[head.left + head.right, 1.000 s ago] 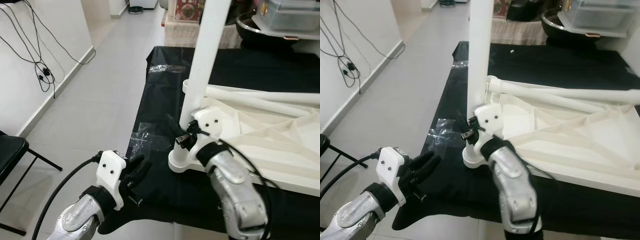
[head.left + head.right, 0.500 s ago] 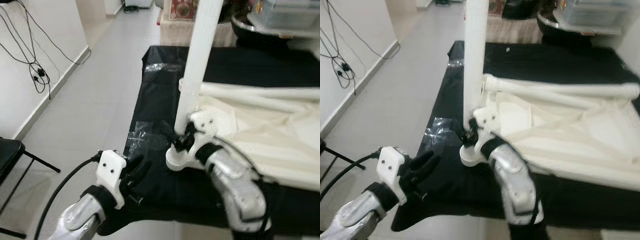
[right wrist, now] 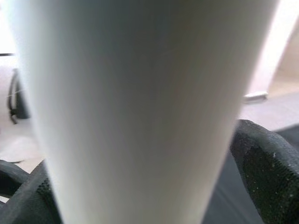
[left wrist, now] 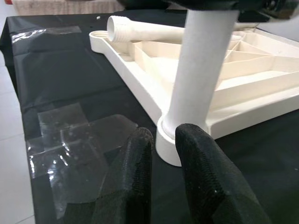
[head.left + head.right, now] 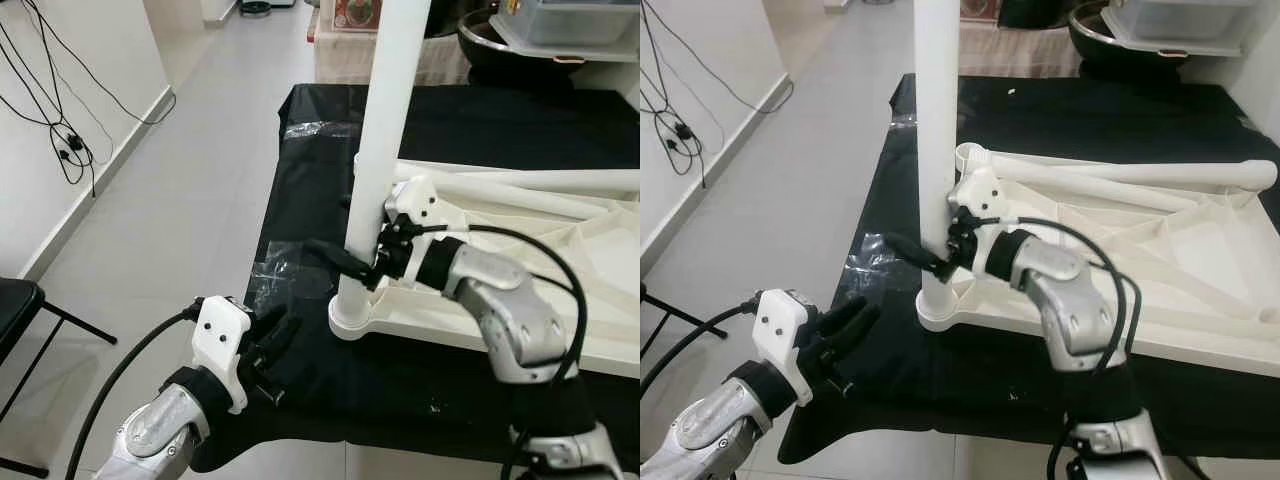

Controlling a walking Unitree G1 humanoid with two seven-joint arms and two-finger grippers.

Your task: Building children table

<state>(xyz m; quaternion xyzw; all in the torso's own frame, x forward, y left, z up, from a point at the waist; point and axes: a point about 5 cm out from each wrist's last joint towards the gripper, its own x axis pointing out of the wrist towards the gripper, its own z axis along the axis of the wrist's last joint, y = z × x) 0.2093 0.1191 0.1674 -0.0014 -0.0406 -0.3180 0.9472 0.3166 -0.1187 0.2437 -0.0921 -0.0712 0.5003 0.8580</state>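
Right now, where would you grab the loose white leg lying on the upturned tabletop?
Probably mid-shaft on the loose leg, coming from above with fingers across it. It lies flat along the tabletop's far rim, round and even, and its threaded end offers poorer purchase.

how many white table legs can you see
3: an upright leg standing in the tabletop's near corner socket, with the right gripper around it, and two loose legs lying side by side along the tabletop's far edge. Others may be hidden.
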